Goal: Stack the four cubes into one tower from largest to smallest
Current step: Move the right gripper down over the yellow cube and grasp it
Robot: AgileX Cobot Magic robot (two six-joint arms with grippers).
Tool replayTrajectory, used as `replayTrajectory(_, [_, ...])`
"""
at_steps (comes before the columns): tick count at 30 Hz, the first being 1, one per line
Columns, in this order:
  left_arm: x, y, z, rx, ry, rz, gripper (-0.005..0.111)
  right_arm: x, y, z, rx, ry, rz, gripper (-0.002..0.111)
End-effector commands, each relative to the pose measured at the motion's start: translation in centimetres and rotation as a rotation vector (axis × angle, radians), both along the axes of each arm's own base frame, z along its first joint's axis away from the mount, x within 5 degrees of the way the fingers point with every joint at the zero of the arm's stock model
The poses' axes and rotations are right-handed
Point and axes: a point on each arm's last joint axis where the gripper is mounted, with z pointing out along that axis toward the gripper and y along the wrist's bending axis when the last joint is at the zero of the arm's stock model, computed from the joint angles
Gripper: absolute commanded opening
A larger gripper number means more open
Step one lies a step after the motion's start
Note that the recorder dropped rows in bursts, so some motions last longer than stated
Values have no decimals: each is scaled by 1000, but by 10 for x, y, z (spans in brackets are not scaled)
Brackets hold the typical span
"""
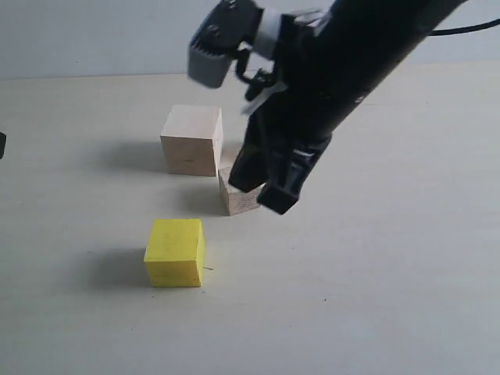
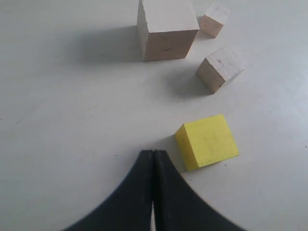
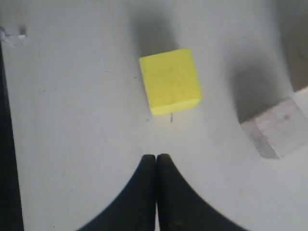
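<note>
All cubes lie apart on the pale table; no tower stands. The largest pale wood cube [image 1: 192, 139] [image 2: 166, 29] is at the back. The yellow cube [image 1: 176, 251] [image 2: 207, 141] [image 3: 170, 81] sits in front. The smaller wood cube [image 1: 238, 195] [image 2: 220, 67] [image 3: 279, 127] lies between them, partly hidden by my right gripper [image 1: 264, 195] [image 3: 156, 158], which hovers shut and empty high above the table. The tiniest cube [image 2: 214, 19] shows only in the left wrist view, to the right of the large one. My left gripper [image 2: 153, 153] is shut and empty, high above the table.
The right arm [image 1: 351, 70] slants down from the upper right and covers the table behind the small cubes. A dark edge [image 1: 2, 144] shows at the far left. The pale table [image 1: 375, 297] has bare surface at the front and right.
</note>
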Motion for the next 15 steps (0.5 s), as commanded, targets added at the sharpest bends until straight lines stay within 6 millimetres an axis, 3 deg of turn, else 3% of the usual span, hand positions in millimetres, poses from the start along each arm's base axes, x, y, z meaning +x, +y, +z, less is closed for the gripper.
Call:
replayTrajectory(1, [0,-1,1,-7,8,-4,0,-8,32,-19,-69,-4,145,0])
replayTrajectory(7, [0,-1,0,-5,12,-4,0,-26,62,-52,-133,18,301,7])
replayTrajectory(10, [0,-1,0,-4,14,-5,0,-28,71,-62,-137,-21,361,24])
replayTrajectory(15, [-1,-1,-1,0,25,-6,0,-17,79,-65,-90,-128,310,65])
